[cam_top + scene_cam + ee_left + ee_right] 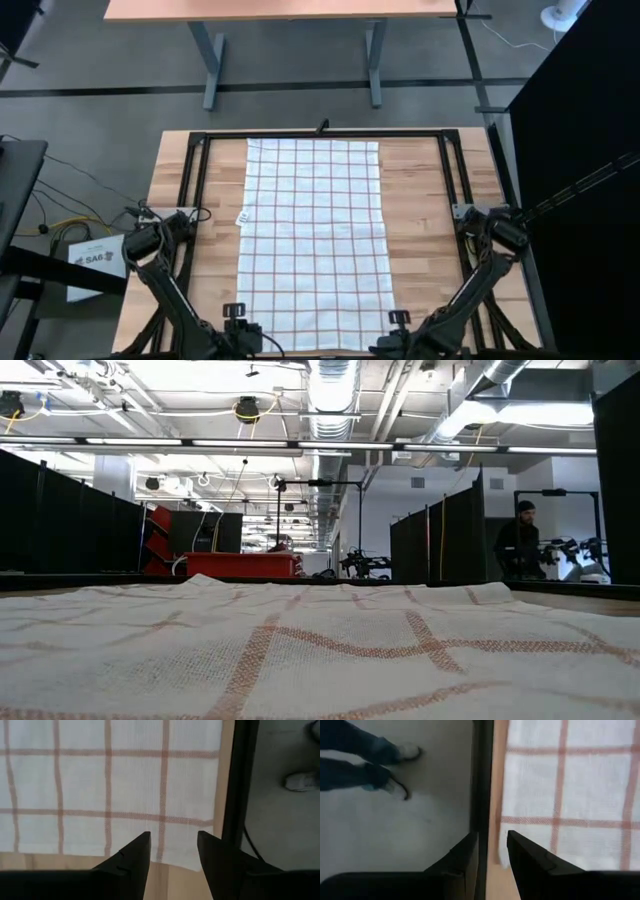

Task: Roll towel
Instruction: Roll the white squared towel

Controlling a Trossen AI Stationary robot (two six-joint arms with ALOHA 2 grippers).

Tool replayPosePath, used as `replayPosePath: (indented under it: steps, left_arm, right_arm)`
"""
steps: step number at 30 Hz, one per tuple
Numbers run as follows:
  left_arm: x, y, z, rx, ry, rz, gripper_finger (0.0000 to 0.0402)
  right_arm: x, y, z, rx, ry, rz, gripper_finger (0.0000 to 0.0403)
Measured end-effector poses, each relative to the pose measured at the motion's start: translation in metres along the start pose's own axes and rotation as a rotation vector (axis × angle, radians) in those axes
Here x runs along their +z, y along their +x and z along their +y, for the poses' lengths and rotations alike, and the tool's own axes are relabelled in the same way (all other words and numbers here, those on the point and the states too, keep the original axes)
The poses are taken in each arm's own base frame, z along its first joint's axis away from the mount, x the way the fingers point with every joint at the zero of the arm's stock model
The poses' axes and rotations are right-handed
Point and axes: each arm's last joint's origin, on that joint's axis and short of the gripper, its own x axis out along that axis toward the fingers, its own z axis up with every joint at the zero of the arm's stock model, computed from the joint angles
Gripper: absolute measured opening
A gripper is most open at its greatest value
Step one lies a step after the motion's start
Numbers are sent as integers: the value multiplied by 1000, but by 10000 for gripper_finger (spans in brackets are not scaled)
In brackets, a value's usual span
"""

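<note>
Towel lies flat on the desk, unrolled. Left hand and right hand hover open, empty, over its near corners; pinching them comes next.

towel: white, reddish-brown grid check | table: light wood

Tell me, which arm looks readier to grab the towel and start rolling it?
Probably the left. The left gripper hangs open right over the towel's near edge, cloth showing between its fingers. The right gripper, also open, hangs by the other near corner over the table's black frame, just off the cloth.
</note>
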Motion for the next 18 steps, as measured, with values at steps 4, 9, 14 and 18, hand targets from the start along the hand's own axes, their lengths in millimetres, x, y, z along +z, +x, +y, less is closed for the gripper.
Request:
replayPosePath:
  steps: [4, 9, 14, 18]
  left_arm:
    - [-3, 0, 0, 19, 3, -18, 148]
    - [-5, 0, 1, 40, 29, -23, 148]
    - [-6, -1, 1, 56, 37, -38, 148]
    - [-6, -1, 1, 62, 40, -50, 148]
  right_arm:
    - [-3, 17, -1, -21, 5, 38, 93]
    - [-4, 32, -4, -50, 11, 66, 93]
    - [-7, 39, -5, -64, 7, 84, 93]
    - [-8, 44, -5, -75, -1, 93, 93]
